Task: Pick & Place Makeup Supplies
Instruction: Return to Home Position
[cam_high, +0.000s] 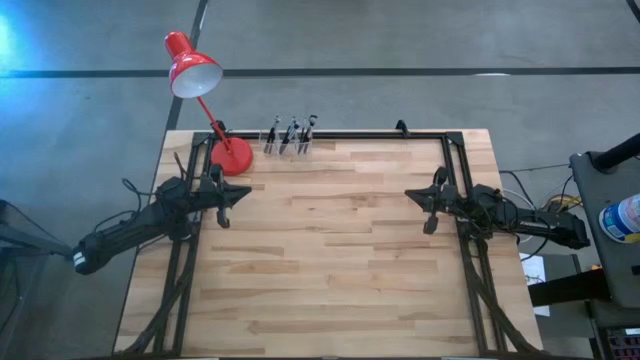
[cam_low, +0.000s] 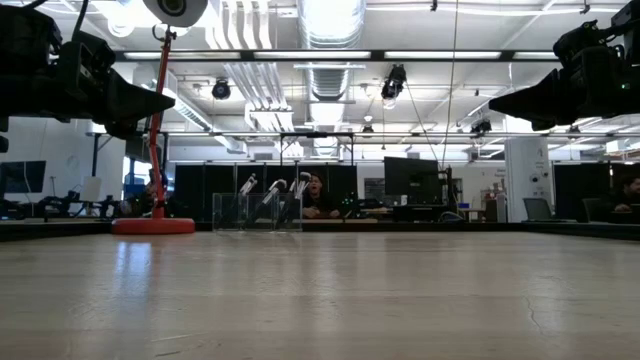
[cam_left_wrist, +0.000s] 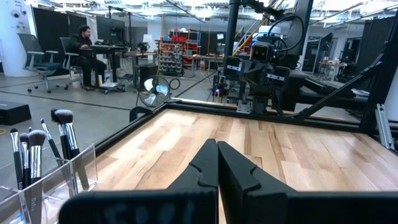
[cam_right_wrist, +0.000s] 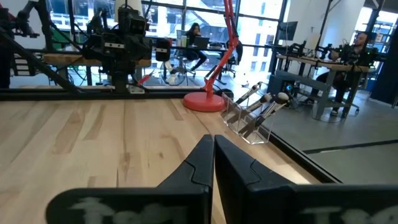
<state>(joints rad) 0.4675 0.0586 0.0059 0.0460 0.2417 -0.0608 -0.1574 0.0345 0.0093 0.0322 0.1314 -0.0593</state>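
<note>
We see the brushes (cam_high: 290, 130) standing in the clear organizer (cam_high: 287, 148) at the table's (cam_high: 330, 260) far edge, just beside the red lamp (cam_high: 232, 155). The left gripper (cam_high: 245, 196) and right gripper (cam_high: 410, 195) hover over opposite sides, well apart, each clenched on nothing.

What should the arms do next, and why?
Probably just hold at rest: the brushes stand in the organizer, and the left gripper and right gripper are shut, empty, and at opposite sides, away from it.
</note>
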